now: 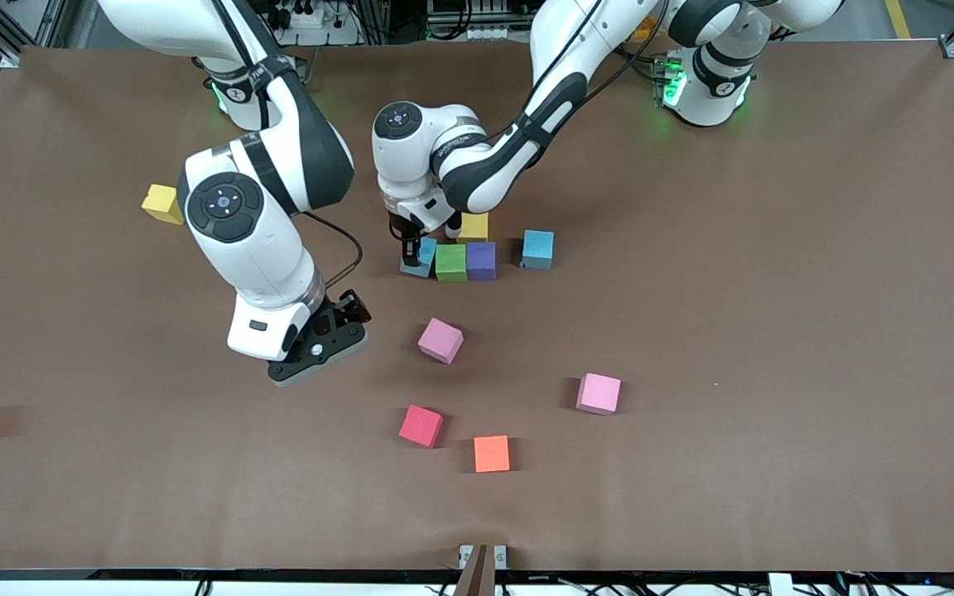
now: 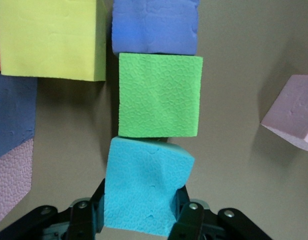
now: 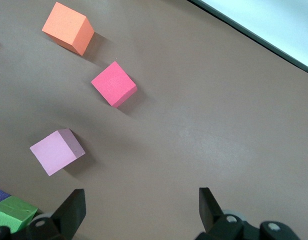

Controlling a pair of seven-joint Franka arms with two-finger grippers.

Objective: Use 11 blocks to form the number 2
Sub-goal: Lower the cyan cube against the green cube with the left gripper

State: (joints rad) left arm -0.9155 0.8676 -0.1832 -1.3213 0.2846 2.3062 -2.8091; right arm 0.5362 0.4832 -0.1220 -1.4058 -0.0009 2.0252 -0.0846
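My left gripper (image 1: 412, 248) pinches a light blue block (image 2: 144, 190) against the green block (image 1: 450, 261) to extend the row, while my right gripper (image 3: 139, 210) waits, jaws wide and empty, over the bare table (image 1: 775, 331).

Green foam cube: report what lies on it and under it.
Nothing lies on the green foam cube; its top is bare. It rests on the brown table; that patch is hidden. The left gripper is shut on the light blue foam cube beside it.
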